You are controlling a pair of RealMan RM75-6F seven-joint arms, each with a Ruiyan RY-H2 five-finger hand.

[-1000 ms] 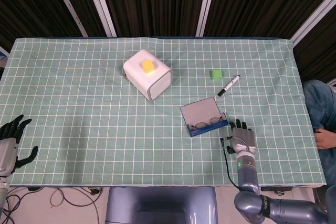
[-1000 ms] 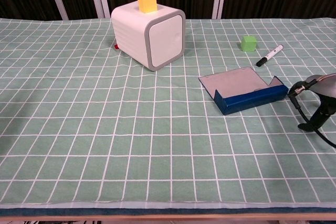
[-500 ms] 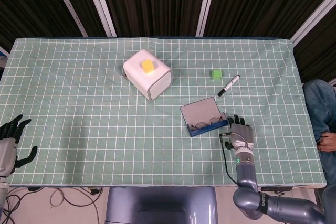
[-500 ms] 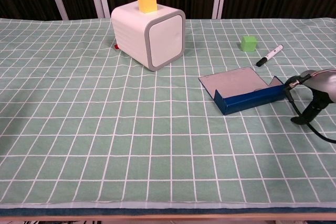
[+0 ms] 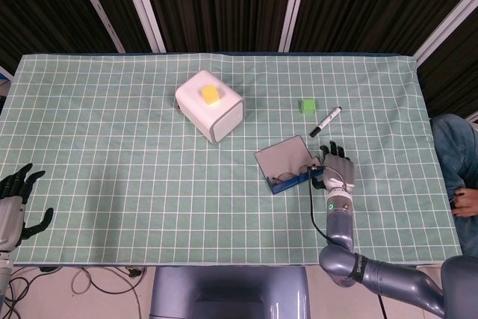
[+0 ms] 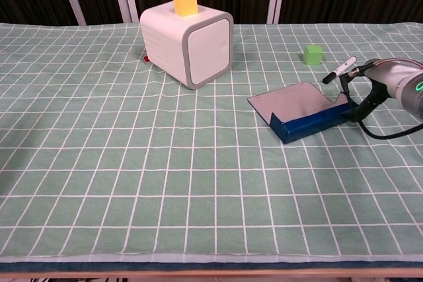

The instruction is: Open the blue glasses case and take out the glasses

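1. Lying open on the green checked tablecloth (image 5: 112, 125): blue glasses case (image 5: 287, 166), lid flat toward the far side, blue tray toward the near side, right of the table's middle.
2. Resting inside the tray in the head view: glasses (image 5: 293, 176), lenses and frame just visible; hidden behind the tray's front wall in the chest view.
3. Hovering or resting at the case's right end: right hand (image 5: 335, 169), back upward, fingers spread apart and pointing to the far side; gripping nothing as far as visible, though contact with the case's edge cannot be told.
4. Showing in the chest view as black fingers, a grey wrist with a green light and a black cable (image 6: 370, 107) looping beside the tray's right end.
5. Waiting at the near left corner, well apart from the case: left hand (image 5: 15, 203), fingers splayed wide and holding nothing.
6. Standing far-left of the case: white box (image 5: 210, 105) with a yellow cube (image 5: 210, 94) on top.
7. Lying far-right of the case: green cube (image 5: 306, 105) and, just beside it, black-and-white marker (image 5: 326, 121).
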